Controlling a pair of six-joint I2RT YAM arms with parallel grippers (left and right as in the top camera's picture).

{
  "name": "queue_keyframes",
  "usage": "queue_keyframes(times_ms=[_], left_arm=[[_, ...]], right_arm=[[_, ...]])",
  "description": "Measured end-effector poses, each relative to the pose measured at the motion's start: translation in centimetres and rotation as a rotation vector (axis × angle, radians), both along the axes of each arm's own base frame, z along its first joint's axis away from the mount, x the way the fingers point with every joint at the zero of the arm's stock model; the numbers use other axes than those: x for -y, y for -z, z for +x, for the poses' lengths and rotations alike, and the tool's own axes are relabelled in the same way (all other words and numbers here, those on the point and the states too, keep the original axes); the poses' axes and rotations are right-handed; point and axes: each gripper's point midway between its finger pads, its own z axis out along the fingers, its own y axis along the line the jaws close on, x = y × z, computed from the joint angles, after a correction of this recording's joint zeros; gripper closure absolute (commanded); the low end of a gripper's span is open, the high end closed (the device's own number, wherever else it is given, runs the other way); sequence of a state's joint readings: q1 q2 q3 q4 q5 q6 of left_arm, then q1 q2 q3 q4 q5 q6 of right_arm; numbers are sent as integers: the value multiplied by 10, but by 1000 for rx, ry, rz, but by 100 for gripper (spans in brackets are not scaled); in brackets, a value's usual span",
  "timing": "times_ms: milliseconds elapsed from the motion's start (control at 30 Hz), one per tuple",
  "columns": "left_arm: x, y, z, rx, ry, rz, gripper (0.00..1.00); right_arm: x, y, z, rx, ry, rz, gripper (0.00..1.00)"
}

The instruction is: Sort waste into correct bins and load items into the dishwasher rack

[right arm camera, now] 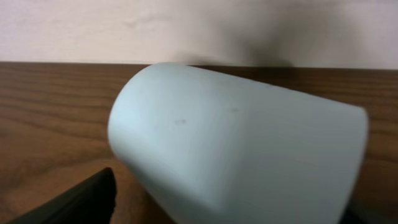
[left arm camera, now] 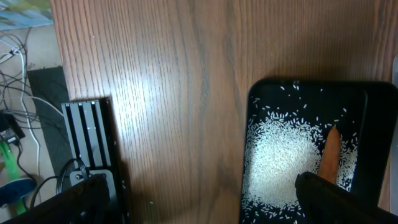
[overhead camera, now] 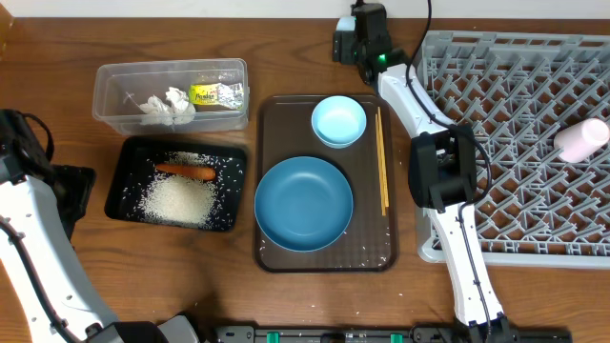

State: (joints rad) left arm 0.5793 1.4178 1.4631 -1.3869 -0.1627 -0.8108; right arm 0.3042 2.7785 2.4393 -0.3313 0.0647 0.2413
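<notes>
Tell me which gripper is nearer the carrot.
Left. The left gripper sits just beside the black tray that holds the carrot. The right gripper is far off at the rack's back corner, by the light-blue cup.

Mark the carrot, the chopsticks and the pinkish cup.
carrot (overhead camera: pixel 185 171), overhead view, middle of its length.
chopsticks (overhead camera: pixel 383 162), overhead view, midway along the pair.
pinkish cup (overhead camera: pixel 581 139), overhead view, middle of its side.
</notes>
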Motion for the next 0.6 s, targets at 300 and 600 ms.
queue_keyframes(times_ms=[300, 600], left_arm=[[0, 0, 0, 0, 0, 0, 2], [0, 0, 0, 0, 0, 0, 2]], right_arm=[[-10, -1, -2, 2, -39, 12, 60], [-9, 3, -7, -30, -41, 10, 99]])
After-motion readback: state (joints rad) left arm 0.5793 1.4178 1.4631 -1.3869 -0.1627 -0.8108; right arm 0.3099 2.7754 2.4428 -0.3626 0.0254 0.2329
